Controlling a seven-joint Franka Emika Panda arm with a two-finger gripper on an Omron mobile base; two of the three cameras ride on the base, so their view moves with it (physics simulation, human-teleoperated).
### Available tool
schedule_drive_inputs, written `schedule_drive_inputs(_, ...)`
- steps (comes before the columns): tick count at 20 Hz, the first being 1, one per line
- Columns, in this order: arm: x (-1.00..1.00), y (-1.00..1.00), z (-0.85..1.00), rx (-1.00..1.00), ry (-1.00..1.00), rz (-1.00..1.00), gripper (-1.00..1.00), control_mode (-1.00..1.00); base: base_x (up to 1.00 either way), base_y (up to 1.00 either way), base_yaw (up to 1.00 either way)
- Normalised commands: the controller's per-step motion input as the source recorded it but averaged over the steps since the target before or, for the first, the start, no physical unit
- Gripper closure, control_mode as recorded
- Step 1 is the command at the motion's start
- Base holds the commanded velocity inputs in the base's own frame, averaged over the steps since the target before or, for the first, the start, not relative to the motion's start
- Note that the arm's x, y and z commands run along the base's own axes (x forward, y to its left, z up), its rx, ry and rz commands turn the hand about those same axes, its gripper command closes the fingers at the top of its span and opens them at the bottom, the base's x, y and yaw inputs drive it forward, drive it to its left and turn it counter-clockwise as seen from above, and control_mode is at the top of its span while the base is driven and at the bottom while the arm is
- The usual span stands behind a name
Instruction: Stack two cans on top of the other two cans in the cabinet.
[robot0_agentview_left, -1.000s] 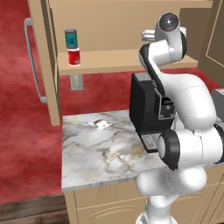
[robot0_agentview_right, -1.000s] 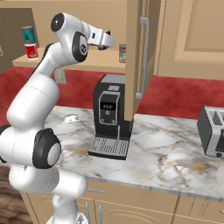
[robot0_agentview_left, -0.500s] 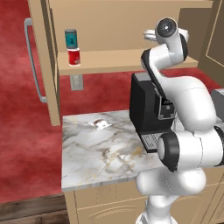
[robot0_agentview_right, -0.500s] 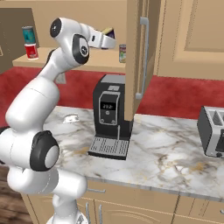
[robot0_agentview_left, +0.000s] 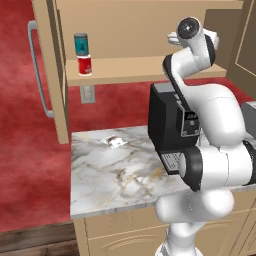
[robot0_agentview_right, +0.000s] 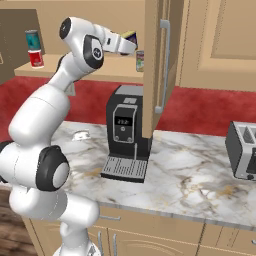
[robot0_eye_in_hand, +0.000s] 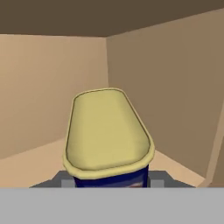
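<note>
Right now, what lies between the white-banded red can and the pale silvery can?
Right base view: past the red can, bare tan shelf board, then the gripper holding a dark blue, yellow-topped can near the pale silvery can.

A dark blue can (robot0_eye_in_hand: 109, 178) with a yellow top sits clamped between the fingers (robot0_eye_in_hand: 66, 180) — tan cabinet (robot0_eye_in_hand: 166, 87) walls behind.

A kitchen (rendered): a marble-topped counter (robot0_agentview_right: 200, 165) bears a black coffee machine (robot0_agentview_right: 126, 135), with a toaster (robot0_agentview_right: 242, 150) to its right and tan wall cabinets (robot0_agentview_left: 130, 70) above it.
</note>
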Motion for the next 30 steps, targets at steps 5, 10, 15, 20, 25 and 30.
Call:
schedule_drive_inputs(5,0.0,-0.13,0.08,0.0,0.06,-0.08,1.0,-1.0,0.0,0.0,0.0)
schedule_drive_inputs(10,0.0,-0.14,0.02,0.0,0.06,-0.05,1.0,-1.0,0.0,0.0,0.0)
schedule_drive_inputs(15,0.0,-0.04,-0.02,0.0,0.02,-0.02,1.0,-1.0,0.0,0.0,0.0)
schedule_drive_inputs(20,0.0,0.0,0.0,0.0,0.0,0.0,1.0,-1.0,0.0,0.0,0.0)
schedule_drive_inputs(25,0.0,-0.04,-0.05,0.04,0.0,0.0,1.0,-1.0,0.0,0.0,0.0)
schedule_drive_inputs(30,0.01,-0.07,-0.1,0.05,0.01,0.0,1.0,-1.0,0.0,0.0,0.0)
